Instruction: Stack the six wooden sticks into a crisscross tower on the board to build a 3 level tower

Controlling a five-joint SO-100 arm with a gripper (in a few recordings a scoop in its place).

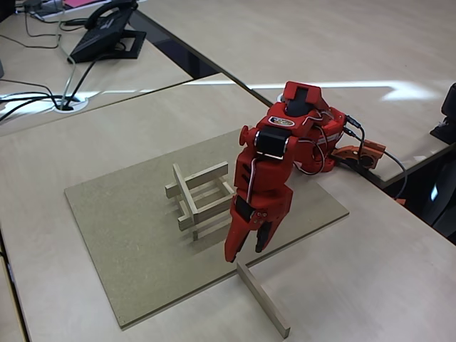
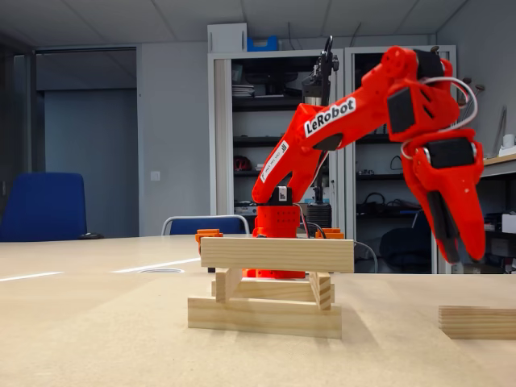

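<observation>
Lying almost wholly on the table (image 1: pixel 370 285), with only its upper end at the board, a loose stick (image 1: pixel 263 299) runs its long axis from about 10 to 4 o'clock in a fixed view, off the board's 5 o'clock edge. The crisscross tower (image 1: pixel 199 199) stands mid-board with one stick on its top layer; in another fixed view that top stick (image 2: pixel 276 254) lies level, side on. The red arm (image 2: pixel 339 121) arches over, and its gripper (image 1: pixel 246 251) points down just above the loose stick's near end, fingers slightly parted and holding nothing.
</observation>
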